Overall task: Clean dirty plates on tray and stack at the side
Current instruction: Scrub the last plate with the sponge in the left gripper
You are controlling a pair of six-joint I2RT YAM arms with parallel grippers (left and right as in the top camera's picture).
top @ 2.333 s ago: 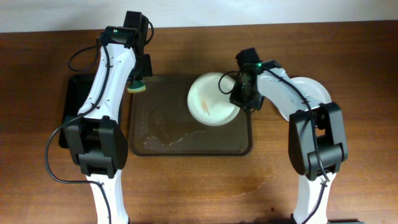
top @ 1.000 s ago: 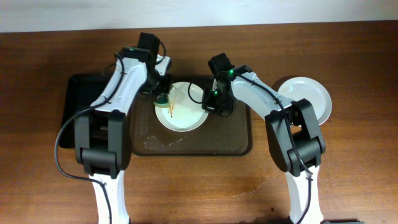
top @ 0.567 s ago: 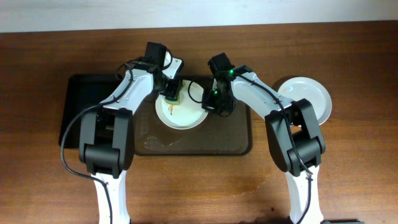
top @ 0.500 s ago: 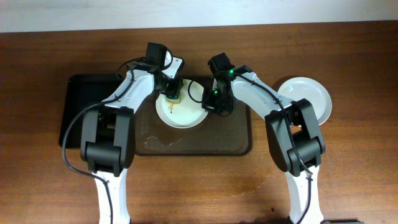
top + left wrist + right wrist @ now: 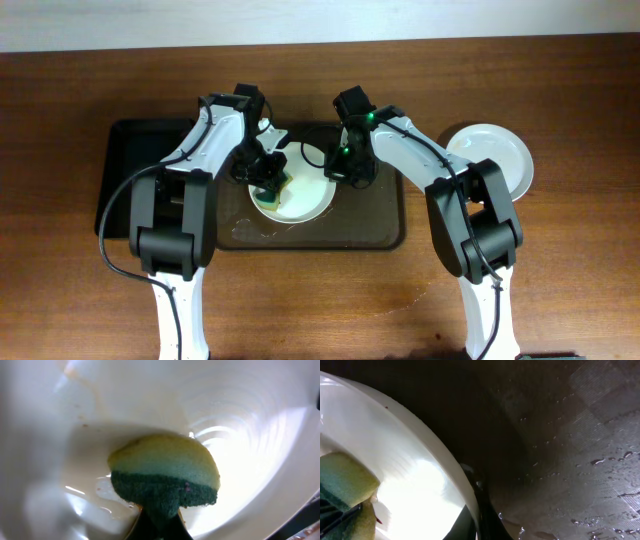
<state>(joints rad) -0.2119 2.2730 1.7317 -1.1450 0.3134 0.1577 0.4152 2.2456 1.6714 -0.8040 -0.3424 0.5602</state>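
A white plate (image 5: 305,197) sits on the dark brown tray (image 5: 375,228). My left gripper (image 5: 268,187) is shut on a yellow and green sponge (image 5: 273,188) and presses it on the plate's left part. In the left wrist view the sponge (image 5: 165,477) lies on the wet white plate (image 5: 240,425). My right gripper (image 5: 340,170) is shut on the plate's right rim. In the right wrist view that rim (image 5: 435,455) runs between the fingers over the wet tray (image 5: 570,435), and the sponge (image 5: 342,482) shows at the left. A clean white plate lies on the table at the right.
A smaller black tray (image 5: 125,185) lies left of the brown tray. Water streaks (image 5: 260,230) mark the brown tray's front. Both arms cross over the tray's back half.
My left gripper has moved the sponge from the plate's back edge down toward its front left. The right gripper has taken a new hold on the rim.
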